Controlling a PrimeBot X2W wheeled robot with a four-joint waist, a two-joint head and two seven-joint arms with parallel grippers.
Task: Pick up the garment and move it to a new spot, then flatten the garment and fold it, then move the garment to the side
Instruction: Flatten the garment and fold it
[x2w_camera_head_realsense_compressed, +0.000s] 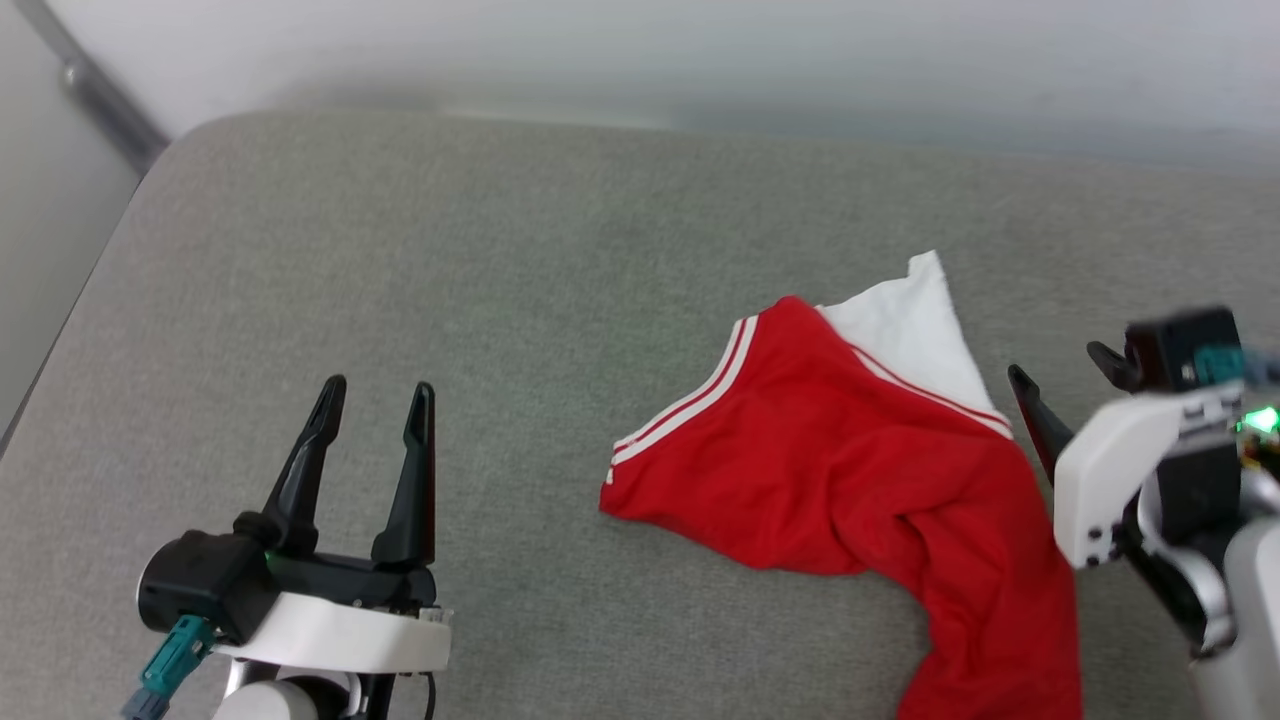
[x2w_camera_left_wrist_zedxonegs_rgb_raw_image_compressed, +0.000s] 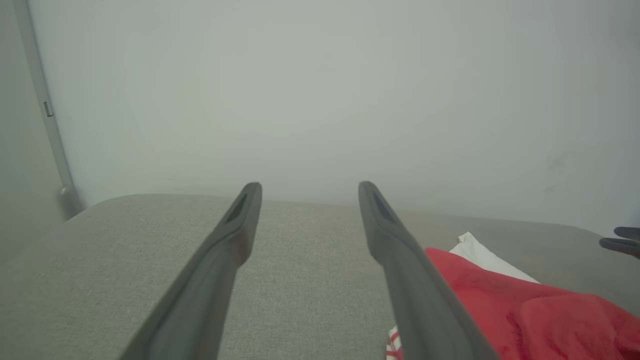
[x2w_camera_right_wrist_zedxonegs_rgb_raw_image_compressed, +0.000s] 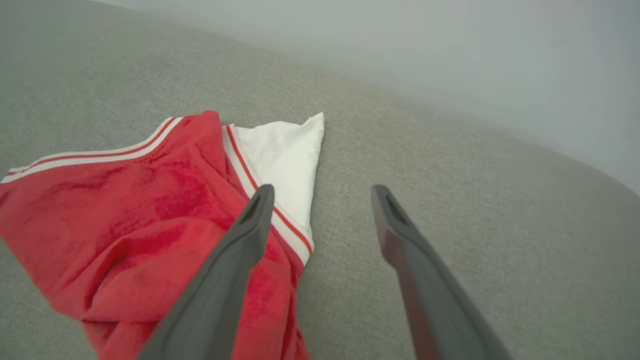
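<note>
**Nothing picked up yet**

The red shirt (x2w_camera_head_realsense_compressed: 850, 470) lies crumpled on the right side of the grey cushion (x2w_camera_head_realsense_compressed: 450, 280). One white sleeve (x2w_camera_head_realsense_compressed: 915, 320) pokes out behind it. The right gripper (x2w_camera_head_realsense_compressed: 1055, 360) hovers just beside the shirt with its fingers apart, likely lined up for the first grab. The left gripper (x2w_camera_head_realsense_compressed: 378, 385) is also spread and empty, well apart over bare cushion, probably to keep clear.

This looks like a robot test room or lab rather than a lived-in home. A plain pale wall (x2w_camera_head_realsense_compressed: 700, 50) stands behind a padded worktop (x2w_camera_head_realsense_compressed: 500, 300) covered in grey woven cloth, with a rounded corner. A grey pipe (x2w_camera_head_realsense_compressed: 100, 100) runs along the wall's corner. The left hand (x2w_camera_head_realsense_compressed: 380, 385) and the right hand (x2w_camera_right_wrist_zedxonegs_rgb_raw_image_compressed: 322, 189) of a robot hang over the worktop, where one red shirt (x2w_camera_head_realsense_compressed: 830, 460) lies.
</note>
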